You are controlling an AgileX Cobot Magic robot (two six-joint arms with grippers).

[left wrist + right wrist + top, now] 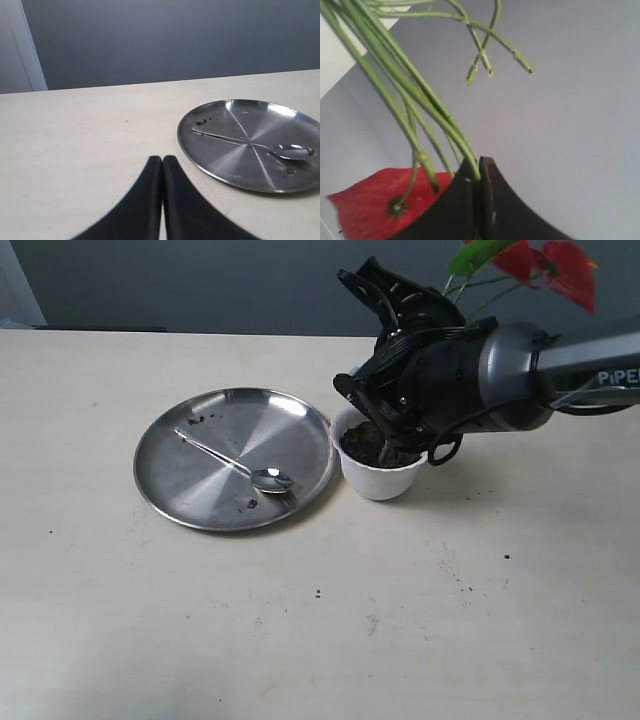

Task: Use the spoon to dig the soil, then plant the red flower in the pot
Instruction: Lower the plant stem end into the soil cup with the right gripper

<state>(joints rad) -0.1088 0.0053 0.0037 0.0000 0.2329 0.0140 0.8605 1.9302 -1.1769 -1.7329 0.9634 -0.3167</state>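
Plainly legible on the right arm [520, 365] is white lettering "PiPE", cut off by the picture's edge. The right fingers [495, 200] are clenched on the green stems of the red flower [560, 265], whose blooms show above that arm, while the pot [380, 480] of soil [362, 445] stands just beside the steel plate [270, 420]. The left fingers [147, 195] are pressed together, empty, over the bench [75, 140], and the spoon [235, 465] lies on the plate.

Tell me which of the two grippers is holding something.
The right gripper, over the pot: its shut jaws pinch the stems of the red flower. The left gripper is shut too, but empty, well away from the steel plate.
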